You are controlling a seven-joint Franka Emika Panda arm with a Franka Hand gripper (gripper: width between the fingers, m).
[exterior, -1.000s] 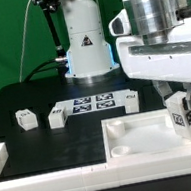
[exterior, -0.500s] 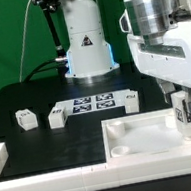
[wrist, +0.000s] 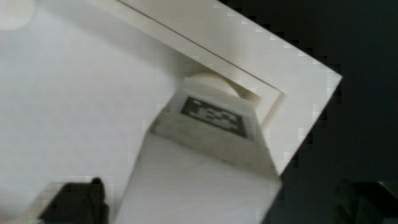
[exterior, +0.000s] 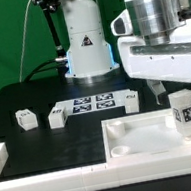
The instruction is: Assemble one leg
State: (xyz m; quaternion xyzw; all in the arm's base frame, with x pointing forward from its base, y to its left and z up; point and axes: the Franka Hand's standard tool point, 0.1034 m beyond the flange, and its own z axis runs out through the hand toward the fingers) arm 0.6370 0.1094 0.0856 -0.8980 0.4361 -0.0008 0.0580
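The leg (exterior: 185, 111), a small white block with a black-and-white tag, stands upright in the near right corner socket of the large white tray (exterior: 141, 136). My gripper (exterior: 183, 96) is right over it, fingers down on either side. In the wrist view the leg (wrist: 214, 150) rises from the round socket (wrist: 233, 86) at the tray's corner. The dark fingertips (wrist: 79, 200) stand apart from the leg's sides, with a gap on each side. The gripper is open and holds nothing.
Three more small tagged blocks lie on the black table: two at the exterior view's left (exterior: 26, 119) (exterior: 57, 116), one (exterior: 131, 99) by the marker board (exterior: 93, 104). The arm's base (exterior: 85, 45) stands behind. A white rim (exterior: 1, 156) borders the front left.
The hand twisted with the leg in the socket, then turned back. The leg's tag now faces the camera again and the fingers stand off the leg.
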